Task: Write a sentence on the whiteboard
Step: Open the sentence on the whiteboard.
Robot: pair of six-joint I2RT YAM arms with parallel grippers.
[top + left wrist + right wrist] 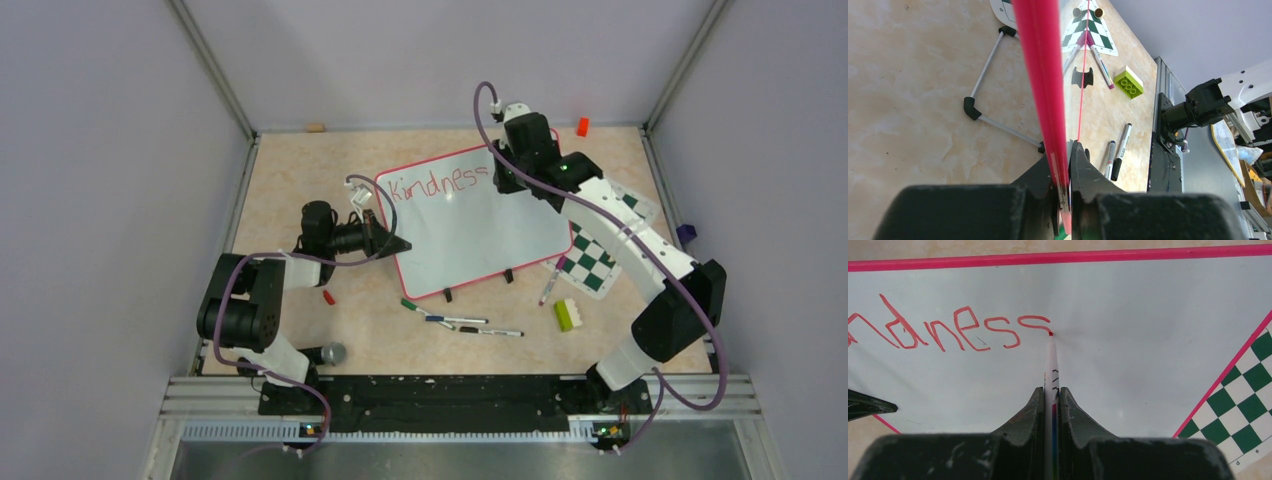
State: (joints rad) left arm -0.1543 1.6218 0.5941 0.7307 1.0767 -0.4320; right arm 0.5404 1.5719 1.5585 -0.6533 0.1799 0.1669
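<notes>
The whiteboard lies tilted on the table, white with a pink-red frame. Its left edge is clamped in my left gripper, which is shut on the frame. The sentence reads "Kindness" in red along the top. My right gripper is shut on a white marker. The marker's red tip touches the board at the end of the last letter's top curve.
A green-and-white chess mat lies under the board's right side. Loose markers, a purple marker and a green brick lie near the front. A small red piece sits by the left arm.
</notes>
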